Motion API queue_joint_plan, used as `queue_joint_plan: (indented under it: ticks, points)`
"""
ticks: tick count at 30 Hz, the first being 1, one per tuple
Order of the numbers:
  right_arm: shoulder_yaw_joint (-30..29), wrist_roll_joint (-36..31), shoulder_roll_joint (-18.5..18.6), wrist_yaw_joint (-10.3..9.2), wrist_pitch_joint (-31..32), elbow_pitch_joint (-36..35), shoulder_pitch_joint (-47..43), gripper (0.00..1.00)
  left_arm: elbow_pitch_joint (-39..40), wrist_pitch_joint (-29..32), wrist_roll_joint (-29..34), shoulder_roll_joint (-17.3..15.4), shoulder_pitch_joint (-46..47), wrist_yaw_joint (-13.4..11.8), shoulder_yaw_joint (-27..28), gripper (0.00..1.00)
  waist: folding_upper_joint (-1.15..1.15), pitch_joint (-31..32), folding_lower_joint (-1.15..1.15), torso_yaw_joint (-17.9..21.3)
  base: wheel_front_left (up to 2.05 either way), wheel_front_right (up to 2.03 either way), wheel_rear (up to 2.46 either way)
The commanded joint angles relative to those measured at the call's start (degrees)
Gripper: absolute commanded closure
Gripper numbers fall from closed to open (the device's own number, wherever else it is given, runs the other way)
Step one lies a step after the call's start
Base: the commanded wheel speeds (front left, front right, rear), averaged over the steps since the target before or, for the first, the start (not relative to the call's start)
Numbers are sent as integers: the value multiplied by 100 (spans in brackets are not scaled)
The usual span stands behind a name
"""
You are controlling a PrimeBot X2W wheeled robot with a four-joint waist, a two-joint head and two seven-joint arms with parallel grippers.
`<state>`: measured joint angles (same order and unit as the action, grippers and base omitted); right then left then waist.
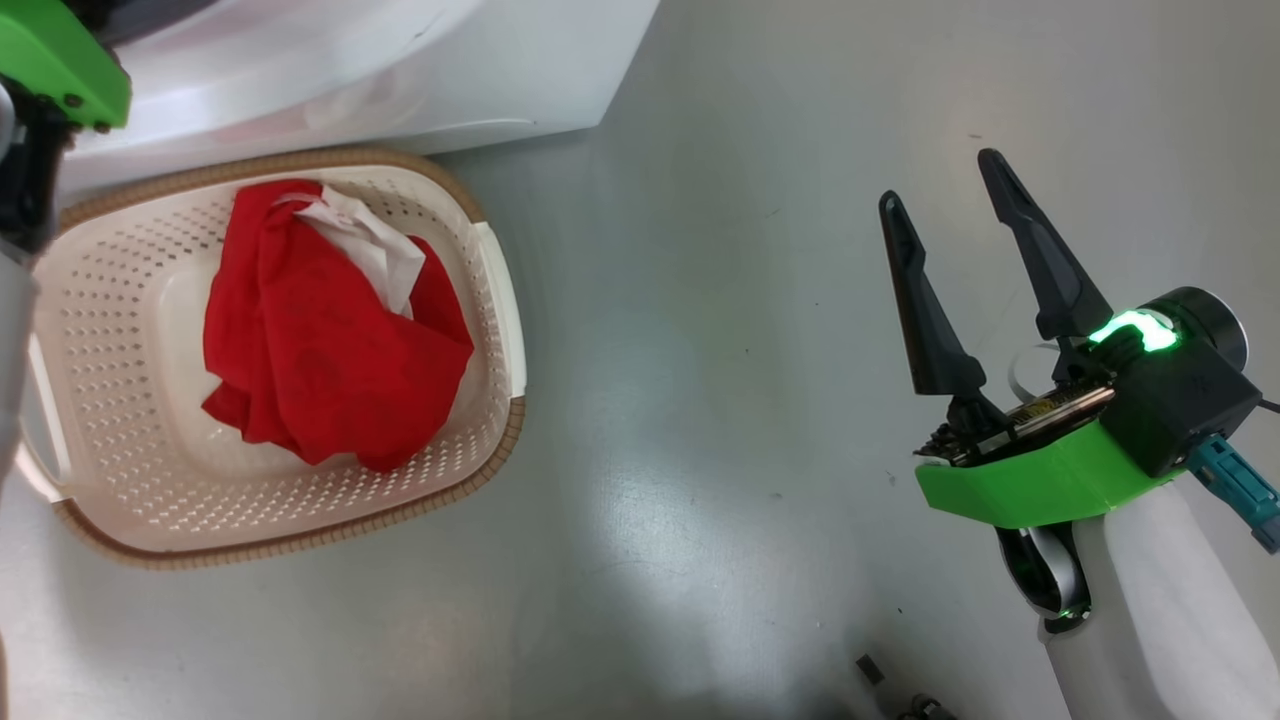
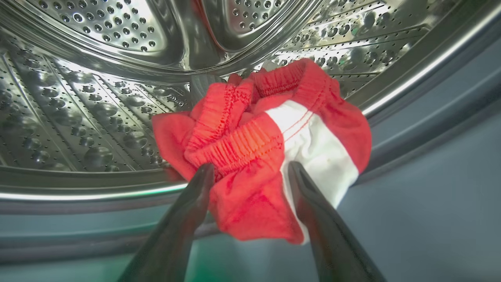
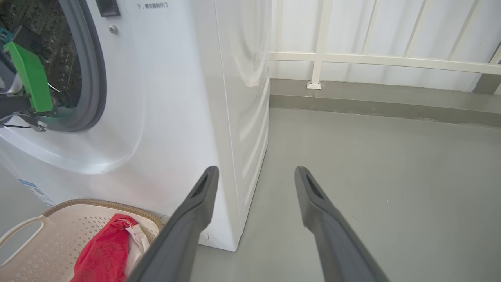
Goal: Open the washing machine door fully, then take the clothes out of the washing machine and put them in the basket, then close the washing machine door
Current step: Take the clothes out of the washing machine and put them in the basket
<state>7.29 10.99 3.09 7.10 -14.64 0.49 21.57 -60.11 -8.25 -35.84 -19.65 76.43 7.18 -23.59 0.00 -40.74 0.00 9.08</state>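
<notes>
Inside the drum (image 2: 78,117), crumpled red clothes (image 2: 242,141) with a white panel are straddled by the spread left gripper (image 2: 251,166); more are piled in the basket (image 1: 110,300); the right gripper (image 1: 940,178) is spread.

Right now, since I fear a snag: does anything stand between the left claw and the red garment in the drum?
Nothing visible does. The open left claw points straight at the red and white garment lying at the steel drum's front edge, its tips at the fabric.
</notes>
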Motion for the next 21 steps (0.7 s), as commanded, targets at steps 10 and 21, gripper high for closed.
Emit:
queue_joint_plan:
  ticks: [10,21]
  points:
    - [76,75,-22,39,-36,-134,-55,0,-522,-20,36,-398,320,15,-273,100,0,38,0,-53,0,0,0]
    - [30,37,-22,39,-36,-47,-98,0,-407,-655,40,-308,169,-85,-128,100,0,341,0,-294,0,0,0]
